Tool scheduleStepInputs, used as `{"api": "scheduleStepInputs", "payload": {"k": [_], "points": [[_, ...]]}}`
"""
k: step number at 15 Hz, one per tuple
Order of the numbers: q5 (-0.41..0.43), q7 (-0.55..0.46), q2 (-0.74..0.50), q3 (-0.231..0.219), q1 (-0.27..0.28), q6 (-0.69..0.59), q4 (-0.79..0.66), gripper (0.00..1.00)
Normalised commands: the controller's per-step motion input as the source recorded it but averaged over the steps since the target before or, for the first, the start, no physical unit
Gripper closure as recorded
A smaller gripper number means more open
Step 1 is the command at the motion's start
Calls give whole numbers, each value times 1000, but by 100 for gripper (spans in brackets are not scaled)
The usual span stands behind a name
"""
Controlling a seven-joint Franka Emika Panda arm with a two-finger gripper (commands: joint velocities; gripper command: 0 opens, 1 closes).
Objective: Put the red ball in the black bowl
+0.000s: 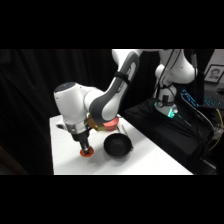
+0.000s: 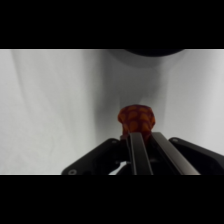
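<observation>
The white arm's two-finger tool is low on the white worktop, seemingly clamped on the small speckled red-orange ball resting there, just beside the round shallow black bowl, ready for a short lift across.

The red ball looks bumpy and faceted; the table smooth, matt white.

- A robotics lab, not a home.
- Black curtains hang behind the white worktop.
- The arm's base stands far right, among loose cables and a lit device.
</observation>
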Motion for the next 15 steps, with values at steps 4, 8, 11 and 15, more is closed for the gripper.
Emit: {"api": "scheduleStepInputs", "payload": {"k": [4,8,11,15], "points": [[-25,48,-529,-27,29,-67,-477,96],[-30,33,-538,-4,28,39,-591,96],[-23,21,-480,1,7,75,-546,96],[-3,5,-406,20,-2,117,-495,96]]}}
